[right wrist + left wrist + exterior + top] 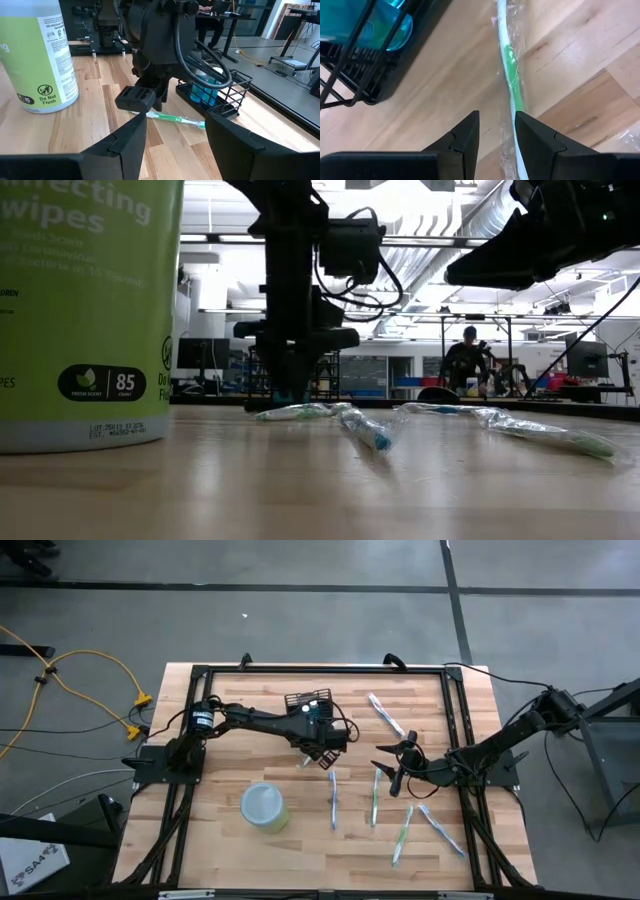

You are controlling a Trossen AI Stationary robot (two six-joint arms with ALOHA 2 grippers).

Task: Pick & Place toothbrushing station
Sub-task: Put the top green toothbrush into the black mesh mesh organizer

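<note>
Table stock, counted by kind

One wire-mesh toothbrushing station (307, 703), black, with two blue bottles inside; one round yellow-green wipes canister (265, 808) with pale lid, toward the near edge from the station; six wrapped toothbrushes, all to the right of or nearer than the station: one (386, 715) just right of it near the far edge, one green-handled (176, 119) lying just beside it, one blue (333, 798), one green (375, 797), one green (402, 835) and one blue (441, 828) farthest from it. Two dark arms, each with one two-finger gripper: left gripper (325, 756), right gripper (392, 766). Two people (467, 360) in the room behind.
</note>
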